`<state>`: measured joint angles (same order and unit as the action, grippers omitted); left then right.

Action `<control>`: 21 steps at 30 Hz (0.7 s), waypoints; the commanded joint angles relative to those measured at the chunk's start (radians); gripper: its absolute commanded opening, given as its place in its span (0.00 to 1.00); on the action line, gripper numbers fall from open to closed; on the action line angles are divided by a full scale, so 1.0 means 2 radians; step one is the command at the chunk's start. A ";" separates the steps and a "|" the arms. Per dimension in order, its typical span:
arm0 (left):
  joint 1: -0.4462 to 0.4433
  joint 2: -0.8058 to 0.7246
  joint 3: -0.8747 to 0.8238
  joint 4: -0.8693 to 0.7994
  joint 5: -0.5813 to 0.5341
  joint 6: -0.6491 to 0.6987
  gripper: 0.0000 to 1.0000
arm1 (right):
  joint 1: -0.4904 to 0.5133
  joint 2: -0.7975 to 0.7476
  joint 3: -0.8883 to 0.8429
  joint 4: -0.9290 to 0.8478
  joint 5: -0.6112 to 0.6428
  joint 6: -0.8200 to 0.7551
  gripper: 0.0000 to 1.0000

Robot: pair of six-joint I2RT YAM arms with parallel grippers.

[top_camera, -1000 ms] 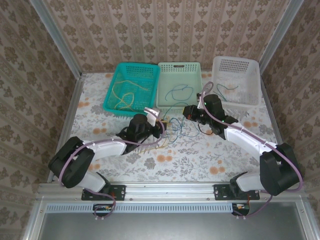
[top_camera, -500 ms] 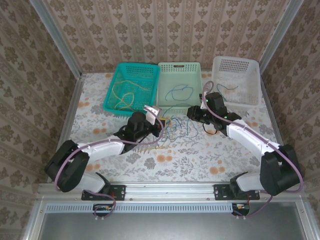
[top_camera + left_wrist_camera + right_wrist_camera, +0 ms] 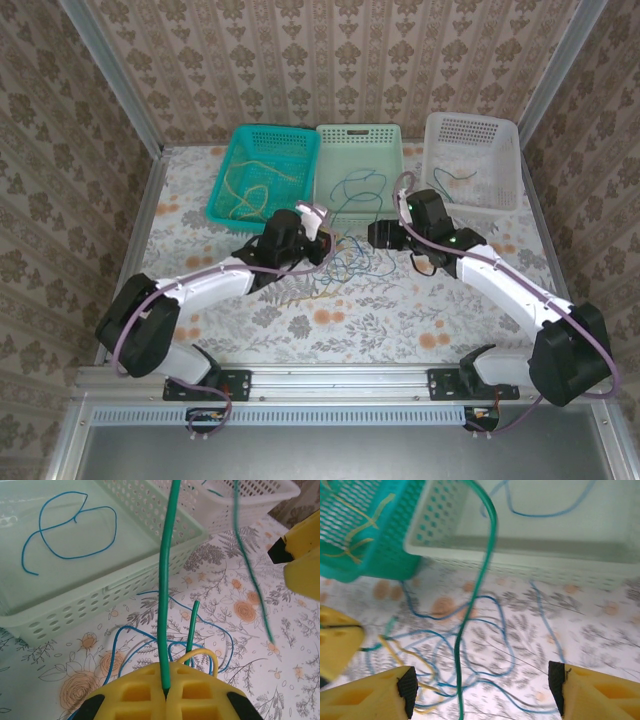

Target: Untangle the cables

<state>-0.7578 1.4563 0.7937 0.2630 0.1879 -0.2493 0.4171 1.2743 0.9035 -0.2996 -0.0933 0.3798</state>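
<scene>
A tangle of thin blue and yellow cables (image 3: pixel 350 262) lies on the floral tablecloth between the two arms. My left gripper (image 3: pixel 167 692) is shut on a green cable (image 3: pixel 163 595), which rises straight up from its yellow fingertips. In the top view this left gripper (image 3: pixel 320 238) sits at the tangle's left edge. My right gripper (image 3: pixel 482 687) stands open above the blue cables (image 3: pixel 490 645). The green cable (image 3: pixel 472 610) hangs loose between its fingers, gripped by neither. A yellow cable (image 3: pixel 201 654) loops just past the left fingertips.
Three baskets line the far side: a teal basket (image 3: pixel 225 195) holding yellow cables, a mint basket (image 3: pixel 330 205) holding a blue cable (image 3: pixel 65 530), and a white basket (image 3: pixel 505 200) holding a dark one. The right gripper (image 3: pixel 385 233) is close to the mint basket's front wall.
The right gripper has opened and let the green cable go. The left gripper has closed fully on it and risen slightly.
</scene>
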 commanded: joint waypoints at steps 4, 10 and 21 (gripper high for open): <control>-0.013 0.004 0.050 -0.134 -0.010 0.073 0.00 | -0.001 -0.020 -0.010 -0.055 0.067 -0.036 0.76; -0.019 -0.004 0.068 -0.211 -0.018 0.137 0.00 | -0.001 -0.037 -0.025 -0.048 0.060 -0.040 0.76; -0.031 0.002 0.108 -0.294 -0.051 0.231 0.00 | -0.002 -0.031 -0.028 -0.056 0.062 -0.040 0.77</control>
<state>-0.8124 1.4609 0.9707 -0.2562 0.1234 0.1272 0.4168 1.2114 0.8551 -0.3878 0.0048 0.3096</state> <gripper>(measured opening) 0.046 0.771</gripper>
